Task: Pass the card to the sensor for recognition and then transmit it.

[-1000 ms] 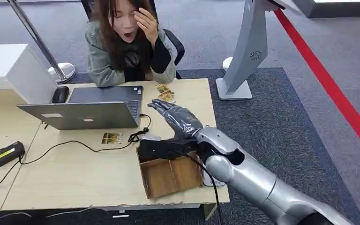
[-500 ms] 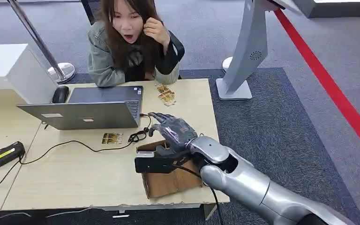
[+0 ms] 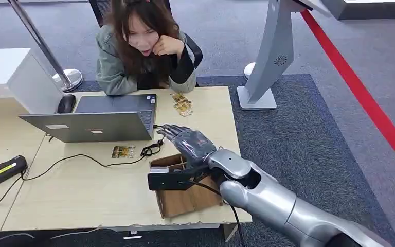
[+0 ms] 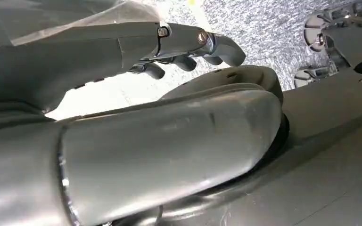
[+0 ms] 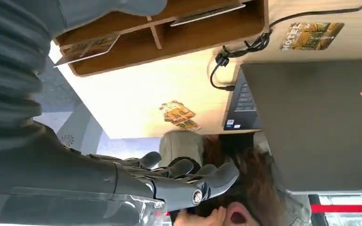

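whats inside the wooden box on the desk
The right wrist view shows the box split by dividers, with cards standing tilted in two compartments: a printed one and a pale one. In the head view the right hand and wrist camera cover most of it.

Head view high over desk (image 3: pixel 82 190), wrist views close

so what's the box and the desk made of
Box: looks like thin unfinished wood, brown grain showing, with a divider inside; could be fibreboard. Desk: pale wood-look laminate, smooth matte, its front edge chipped, probably particleboard underneath.
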Motion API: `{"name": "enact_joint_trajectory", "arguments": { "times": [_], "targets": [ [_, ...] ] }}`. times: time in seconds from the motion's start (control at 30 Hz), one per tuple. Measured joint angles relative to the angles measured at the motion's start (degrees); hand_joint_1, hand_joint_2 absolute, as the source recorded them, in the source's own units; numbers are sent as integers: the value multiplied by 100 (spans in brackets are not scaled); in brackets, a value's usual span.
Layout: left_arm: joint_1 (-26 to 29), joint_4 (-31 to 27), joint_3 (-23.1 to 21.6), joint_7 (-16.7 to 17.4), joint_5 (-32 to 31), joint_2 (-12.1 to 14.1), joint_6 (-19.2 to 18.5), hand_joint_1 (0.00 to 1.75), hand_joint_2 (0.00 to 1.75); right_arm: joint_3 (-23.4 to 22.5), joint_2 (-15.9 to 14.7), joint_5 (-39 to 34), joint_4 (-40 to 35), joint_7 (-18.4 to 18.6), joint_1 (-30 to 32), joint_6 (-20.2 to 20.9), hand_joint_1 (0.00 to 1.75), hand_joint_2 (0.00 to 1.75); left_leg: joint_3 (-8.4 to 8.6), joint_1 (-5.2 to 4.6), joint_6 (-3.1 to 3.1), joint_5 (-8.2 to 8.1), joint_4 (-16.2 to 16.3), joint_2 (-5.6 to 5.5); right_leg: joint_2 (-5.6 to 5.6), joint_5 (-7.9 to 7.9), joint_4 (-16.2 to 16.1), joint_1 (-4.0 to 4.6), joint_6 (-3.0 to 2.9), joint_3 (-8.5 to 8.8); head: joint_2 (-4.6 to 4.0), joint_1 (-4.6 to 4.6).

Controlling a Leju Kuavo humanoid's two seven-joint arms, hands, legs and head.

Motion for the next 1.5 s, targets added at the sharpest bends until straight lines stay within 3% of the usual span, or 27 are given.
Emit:
{"name": "enact_joint_trajectory", "arguments": {
  "times": [0.7, 1.0, 1.3, 1.5],
  "targets": [
    [1, 0, 0, 0, 20, 0, 0, 0, 0, -28, -184, 560, 11, 317, -54, -35, 16, 175, 0, 0, 0, 0, 0, 0, 0, 0, 0, 0, 0, 0, 0, 0],
    [2, 0, 0, 0, 59, 2, 0, 0, 0, 4, -225, 636, 83, 406, -60, 352, 24, 175, 0, 0, 0, 0, 1, 0, 0, 0, 0, 0, 0, 1, 0, 0],
    [2, 0, 0, 0, 105, 15, -9, 0, 0, 133, -273, 407, 92, 472, -173, 846, 16, 175, 0, 0, 0, 0, 0, -1, 0, 0, 0, 0, 0, 1, 0, 2],
    [1, 2, 0, 0, 107, 44, -22, 0, 0, 284, -278, 302, 114, 481, -257, 933, 14, 175, 0, 0, 0, 0, 0, -1, 0, 0, 0, 0, 0, 1, 0, 0]
  ]
}}
